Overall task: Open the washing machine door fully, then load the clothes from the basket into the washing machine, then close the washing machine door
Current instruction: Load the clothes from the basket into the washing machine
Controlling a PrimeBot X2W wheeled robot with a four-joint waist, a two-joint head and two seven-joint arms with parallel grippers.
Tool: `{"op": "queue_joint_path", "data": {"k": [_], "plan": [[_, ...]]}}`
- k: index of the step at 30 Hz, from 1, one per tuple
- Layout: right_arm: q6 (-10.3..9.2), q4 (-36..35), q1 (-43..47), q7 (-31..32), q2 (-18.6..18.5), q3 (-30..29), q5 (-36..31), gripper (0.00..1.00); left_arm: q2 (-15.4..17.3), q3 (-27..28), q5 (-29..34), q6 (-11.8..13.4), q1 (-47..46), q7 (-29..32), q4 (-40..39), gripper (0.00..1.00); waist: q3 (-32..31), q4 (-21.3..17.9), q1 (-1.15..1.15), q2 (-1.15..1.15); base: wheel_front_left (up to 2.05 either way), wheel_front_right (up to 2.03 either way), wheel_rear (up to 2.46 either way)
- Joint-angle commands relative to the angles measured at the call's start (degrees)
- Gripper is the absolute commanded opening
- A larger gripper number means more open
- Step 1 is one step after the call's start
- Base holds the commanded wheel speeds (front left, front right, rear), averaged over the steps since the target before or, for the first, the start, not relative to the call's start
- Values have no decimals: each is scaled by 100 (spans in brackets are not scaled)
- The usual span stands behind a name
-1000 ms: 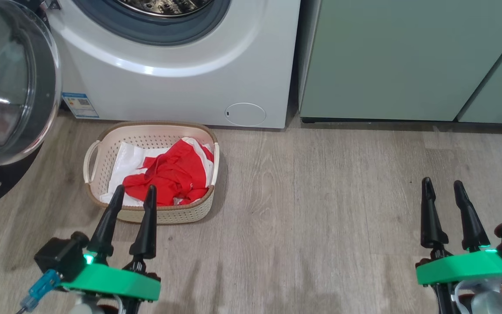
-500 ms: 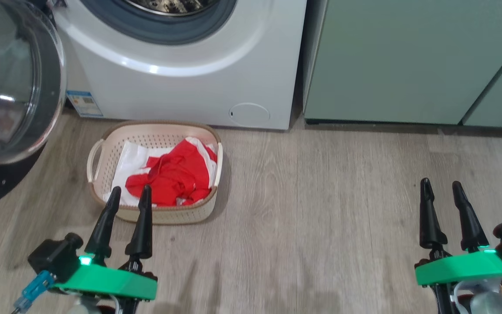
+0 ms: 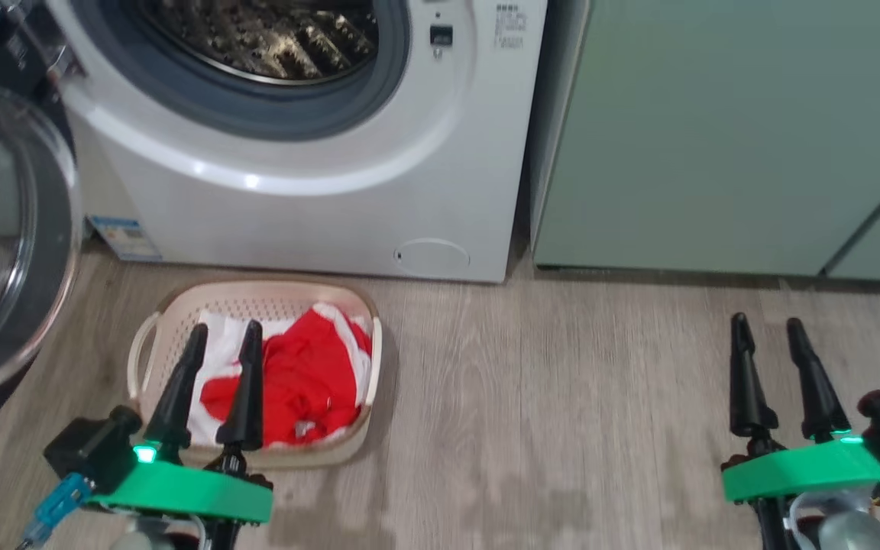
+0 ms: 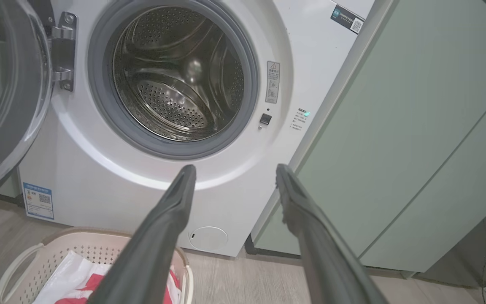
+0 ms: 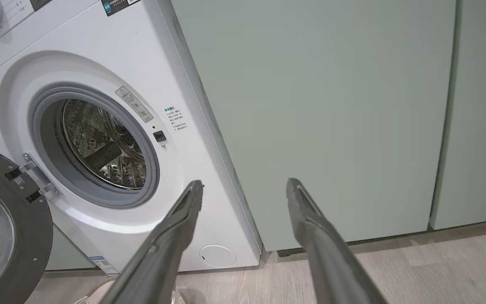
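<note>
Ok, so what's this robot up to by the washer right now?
Laundry loading is under way. The washing machine door hangs open and the drum looks empty. The clothes lie in the basket before the washing machine. The left end effector hovers open near the basket, holding nothing; the right end effector is open too, over the floor.

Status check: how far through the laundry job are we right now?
Done: the washing machine door stands swung wide open, and the drum looks empty. In hand: the left gripper, open, hangs near the basket where the clothes lie; nothing gripped. The right gripper is open and idle above the floor. Left: lift the clothes into the washing machine, then close the door.
</note>
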Motion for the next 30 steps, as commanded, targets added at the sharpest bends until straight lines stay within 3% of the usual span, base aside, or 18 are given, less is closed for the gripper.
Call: {"op": "queue_joint_path", "data": {"k": [1,12,30], "plan": [[42,-180,-121,-55,-25,191,-13,100,1,175,18,-7,-212,-29,-252,100,1,3,0,0,208,-187,-21],[42,-210,-128,-55,-25,182,-35,100,1,204,139,11,-209,-29,-101,100,61,35,0,0,117,-117,0],[42,-228,-143,-55,-25,197,-67,100,1,177,152,8,-213,-29,-31,100,42,14,0,0,0,0,0]]}}
